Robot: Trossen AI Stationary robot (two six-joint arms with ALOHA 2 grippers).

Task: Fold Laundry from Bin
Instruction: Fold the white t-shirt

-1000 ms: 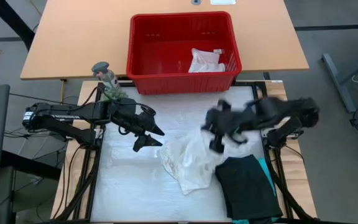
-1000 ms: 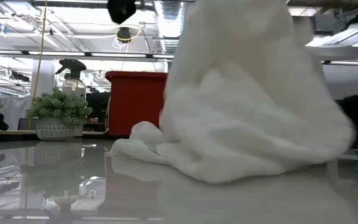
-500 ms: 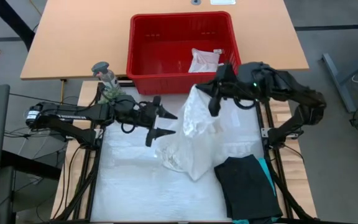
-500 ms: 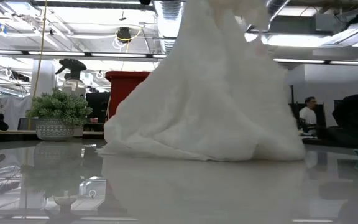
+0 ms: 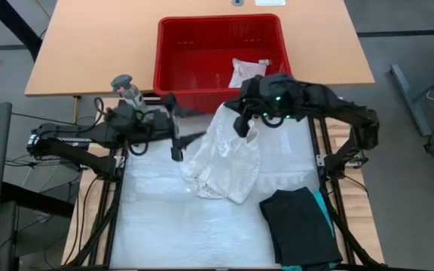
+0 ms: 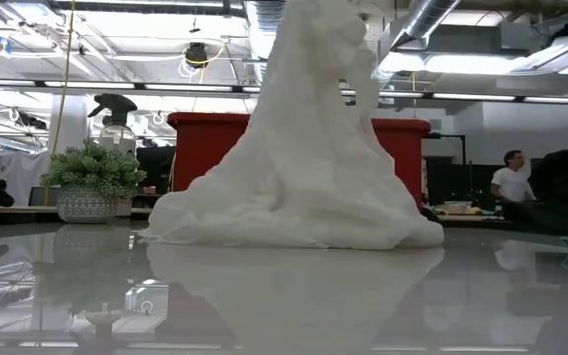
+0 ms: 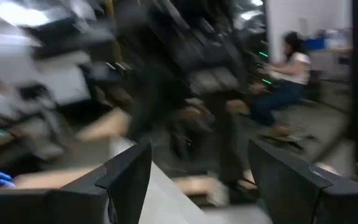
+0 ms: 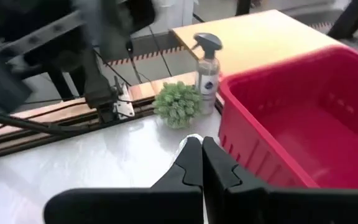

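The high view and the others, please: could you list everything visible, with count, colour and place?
Large white lacy top: one, white, mid-mat, upper part lifted.
Red plastic slotted bin: one, red, wooden table beyond the mat.
Small white cloth: one, white, inside the bin.
Black garment: one, black, folded at the mat's near right.
Teal garment: one, teal, edge showing beside the black one.
Small potted plant: one, green, left of the bin.
Spray bottle: one, clear, by the plant.
People: at least two, room behind.
Left gripper: open, empty, beside the top.
Right gripper: shut on the top.
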